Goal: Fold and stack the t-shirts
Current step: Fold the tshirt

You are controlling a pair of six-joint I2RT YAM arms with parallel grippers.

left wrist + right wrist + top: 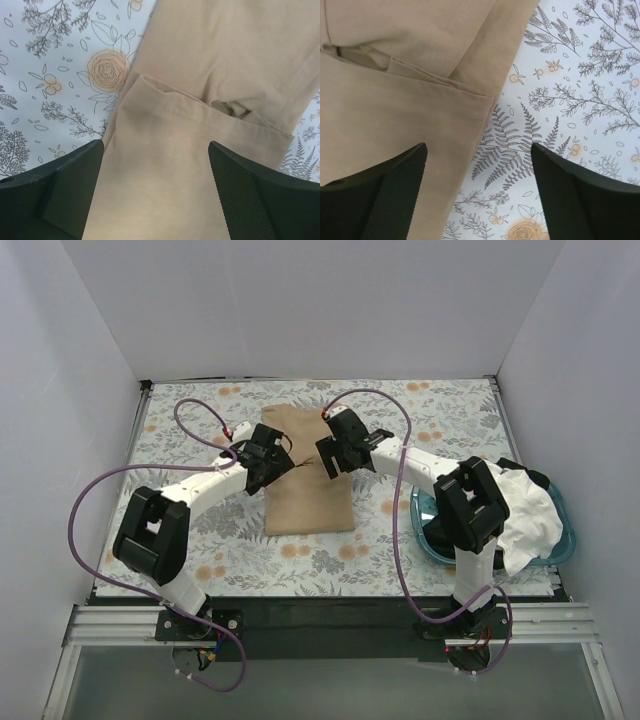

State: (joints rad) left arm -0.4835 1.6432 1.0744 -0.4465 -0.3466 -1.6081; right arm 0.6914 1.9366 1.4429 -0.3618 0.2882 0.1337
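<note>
Holds the left gripper (pixel 156 195) spread wide over the folded tan t-shirt (pixel 310 502), cloth beneath the right finger, the left at the shirt's edge and mostly over the floral table. Holds the right gripper (pixel 479 195) equally wide, shirt edge under one finger, floral table (pixel 570 100) under the other; contact probably none.

Bright even light from overhead, soft faint shadows under arms, no glare, overhead view sharp, wrist views w/ near fingers slightly soft, mild edge distortion
</note>
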